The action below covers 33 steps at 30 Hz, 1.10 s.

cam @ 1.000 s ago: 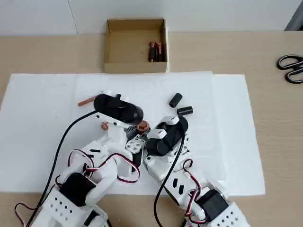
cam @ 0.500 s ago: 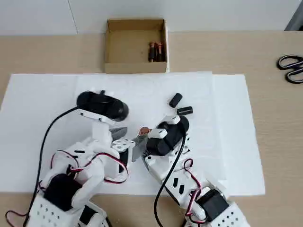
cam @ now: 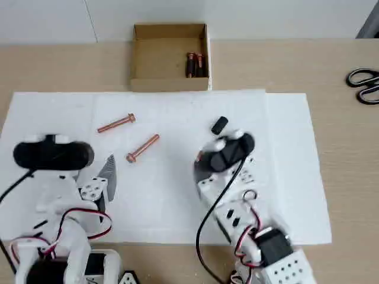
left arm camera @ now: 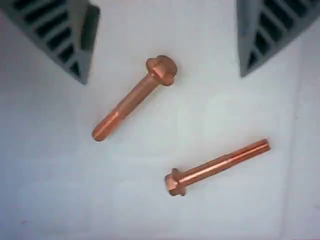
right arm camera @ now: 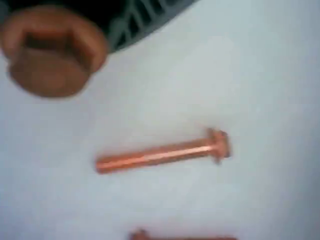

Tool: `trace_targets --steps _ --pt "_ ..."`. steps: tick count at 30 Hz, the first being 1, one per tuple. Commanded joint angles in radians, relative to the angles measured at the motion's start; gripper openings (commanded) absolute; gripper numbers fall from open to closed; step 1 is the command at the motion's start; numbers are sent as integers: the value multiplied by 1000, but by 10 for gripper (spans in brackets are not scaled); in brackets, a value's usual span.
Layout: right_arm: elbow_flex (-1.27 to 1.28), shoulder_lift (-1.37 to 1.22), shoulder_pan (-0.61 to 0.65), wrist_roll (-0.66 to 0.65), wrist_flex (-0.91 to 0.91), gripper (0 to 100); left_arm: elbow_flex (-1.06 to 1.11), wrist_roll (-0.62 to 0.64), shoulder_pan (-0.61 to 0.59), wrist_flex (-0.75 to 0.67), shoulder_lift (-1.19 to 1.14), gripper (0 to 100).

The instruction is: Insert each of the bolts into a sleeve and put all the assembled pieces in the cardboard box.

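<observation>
1. The left arm sits at the near left corner of the white sheet (cam: 53, 112). The left gripper (left arm camera: 162, 76) hangs over the sheet with its two grey fingers (left arm camera: 65, 35) spread wide apart and nothing between them.
2. Just right of that arm, two loose copper bolts lie flat on the sheet, near each other but not touching. The farther bolt (cam: 116, 123) has its head at its right end. The nearer bolt (cam: 143, 148) slants the same way, with its head at its lower left end. Neither one is in a sleeve.
3. The cardboard box (cam: 169, 84) stands on the bare table (cam: 59, 65), touching the sheet's far edge. Inside it, two assembled pieces (cam: 195, 64) lie side by side close to the right wall, dark with copper ends.
4. One black sleeve (cam: 219, 125) lies on the sheet right of the middle, just beyond the right arm.
5. The right gripper (cam: 202, 163) is over the sheet, closed on a third bolt (right arm camera: 52, 55). Its hexagonal head sits close to the wrist camera, against something dark that I cannot identify.
6. A pair of scissors (cam: 364, 77) lies on the bare wood at the far right edge, well apart from everything else.
</observation>
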State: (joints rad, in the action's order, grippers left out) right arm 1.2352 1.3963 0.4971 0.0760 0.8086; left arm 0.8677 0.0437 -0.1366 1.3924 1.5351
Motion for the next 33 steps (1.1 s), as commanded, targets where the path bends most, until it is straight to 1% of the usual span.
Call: trace_targets --steps 1,5,8,16,20,25,29,33 --pt "-316 -216 -48 -32 47 3 30 -14 -34 25 81 187" --pt "-631 -504 -61 -32 21 3 35 -14 -34 63 149 187" --pt "-848 -734 -61 -32 -53 3 35 -14 -37 86 180 187" --pt "-1341 -1297 -65 -32 -236 3 36 -15 -38 89 201 185" --pt "-1536 -1557 -70 -32 -321 3 36 -14 -38 89 201 185" --pt "-1755 -1860 -117 -32 -412 3 58 -14 -38 86 201 185" --pt "-1929 -2054 -139 -32 -421 3 116 -14 -38 74 203 185" --pt "-2074 -2201 -139 -32 -420 3 125 -14 -38 71 203 185"
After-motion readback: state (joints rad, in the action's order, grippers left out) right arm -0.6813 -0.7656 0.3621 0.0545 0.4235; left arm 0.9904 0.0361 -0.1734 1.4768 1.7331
